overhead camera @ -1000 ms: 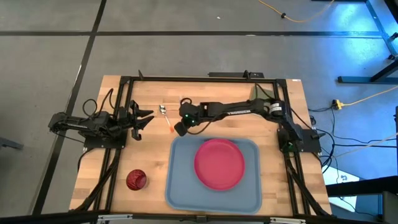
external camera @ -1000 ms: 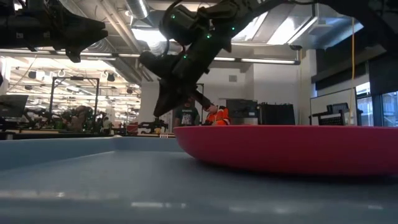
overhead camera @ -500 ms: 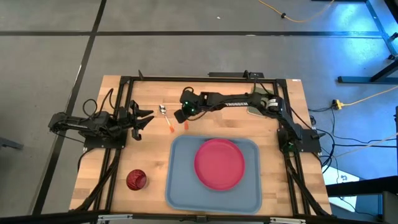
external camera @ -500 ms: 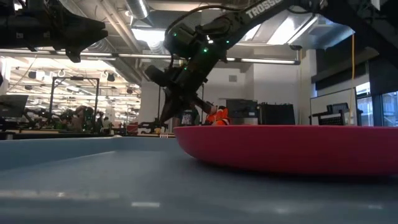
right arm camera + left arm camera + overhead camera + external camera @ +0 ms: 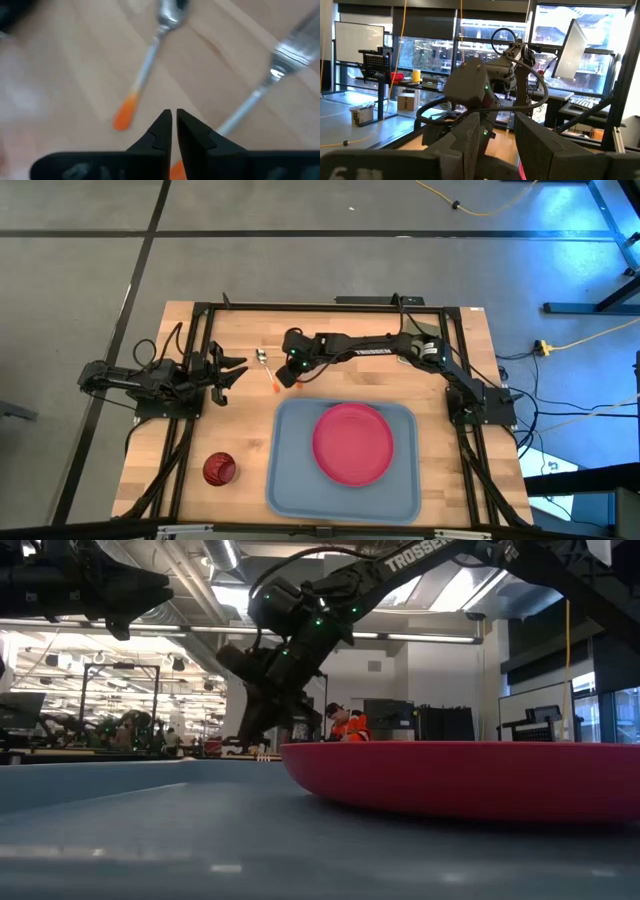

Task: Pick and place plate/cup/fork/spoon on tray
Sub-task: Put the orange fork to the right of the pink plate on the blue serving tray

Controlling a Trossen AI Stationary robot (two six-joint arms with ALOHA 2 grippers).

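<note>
While your right gripper (image 5: pixel 172 117) hangs low over the wooden worktop (image 5: pixel 250 420) with its jaws nearly closed and nothing between them, two orange-handled pieces lie just ahead of the tips. The small silver spoon with the rounded bowl (image 5: pixel 145 65) lies a little off to one side; the silver-tined fork (image 5: pixel 260 90) runs out to the other, its handle passing close under the jaws. With so narrow a gap, I judge you could press down onto a handle rather than straddle it, or nudge the wrong piece aside.

Only the right wrist view separates tines from bowl. The high view shows the round pink-red plastic plate (image 5: pixel 352 443) already on the large light blue tray (image 5: pixel 290 480), the dark red cup (image 5: pixel 219 469) off it, and the left gripper (image 5: pixel 228 371) waiting at the side, jaws apart and empty.
</note>
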